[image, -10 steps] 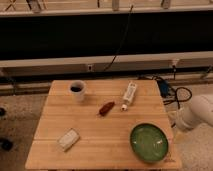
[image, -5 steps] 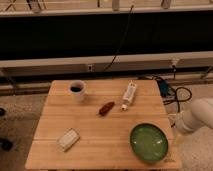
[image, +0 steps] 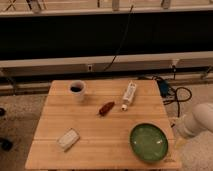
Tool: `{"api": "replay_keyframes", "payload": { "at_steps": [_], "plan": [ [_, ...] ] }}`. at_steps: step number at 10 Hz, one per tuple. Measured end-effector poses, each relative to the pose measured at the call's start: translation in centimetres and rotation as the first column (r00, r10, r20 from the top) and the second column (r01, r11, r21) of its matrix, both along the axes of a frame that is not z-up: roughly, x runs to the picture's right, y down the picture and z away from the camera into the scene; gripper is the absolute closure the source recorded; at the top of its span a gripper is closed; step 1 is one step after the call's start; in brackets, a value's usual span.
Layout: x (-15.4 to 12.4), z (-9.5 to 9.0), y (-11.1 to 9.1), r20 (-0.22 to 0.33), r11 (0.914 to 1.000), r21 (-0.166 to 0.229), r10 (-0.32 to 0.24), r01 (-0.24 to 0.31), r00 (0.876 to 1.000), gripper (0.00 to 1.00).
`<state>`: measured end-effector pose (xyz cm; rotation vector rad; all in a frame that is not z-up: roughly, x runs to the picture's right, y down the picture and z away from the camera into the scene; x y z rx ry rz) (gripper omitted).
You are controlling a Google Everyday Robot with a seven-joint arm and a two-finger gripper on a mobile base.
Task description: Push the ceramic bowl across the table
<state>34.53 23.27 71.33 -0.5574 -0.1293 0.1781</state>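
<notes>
The green ceramic bowl (image: 150,142) sits upright at the front right corner of the light wooden table (image: 100,127). It is wide, shallow and glossy, with a darker rim. A white arm segment (image: 196,120) reaches in from the right edge, just off the table's right side and a little right of the bowl. It does not touch the bowl. The gripper itself shows, open, at the end of this arm segment.
A white cup (image: 77,91) with dark contents stands at the back left. A white tube (image: 129,95) lies at the back right, a small reddish-brown item (image: 106,108) in the middle, and a pale block (image: 68,138) at the front left. Cables (image: 172,92) lie on the floor to the right.
The white arm segment has sunk slightly at the right of the table. The bowl and the other items have not moved.
</notes>
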Motion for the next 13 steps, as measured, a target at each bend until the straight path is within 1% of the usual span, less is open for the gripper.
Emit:
{"api": "replay_keyframes", "payload": {
  "at_steps": [2,3,4,6,8,9,10,11,13],
  "plan": [
    [0.2,0.3,0.7,0.009,0.9999,-0.010,0.009,-0.009,1.000,0.20],
    [0.3,0.4,1.2,0.011,0.9999,-0.010,0.014,-0.014,1.000,0.23],
    [0.3,0.4,1.5,0.012,0.9998,-0.010,0.018,-0.018,1.000,0.29],
    [-0.1,0.9,2.0,0.023,0.9997,-0.012,0.021,-0.020,1.000,0.49],
    [-0.2,1.2,2.6,0.031,0.9995,-0.020,0.025,-0.025,0.999,0.66],
    [0.0,1.2,2.8,0.033,0.9994,-0.020,0.028,-0.027,0.999,0.68],
    [0.2,1.2,3.2,0.032,0.9993,-0.020,0.033,-0.032,0.999,0.65],
    [-0.1,1.7,3.5,0.037,0.9993,-0.021,0.030,-0.029,0.999,0.63],
    [-0.6,2.3,4.3,0.043,0.9993,-0.028,0.027,-0.026,0.999,0.64]
  ]
}}
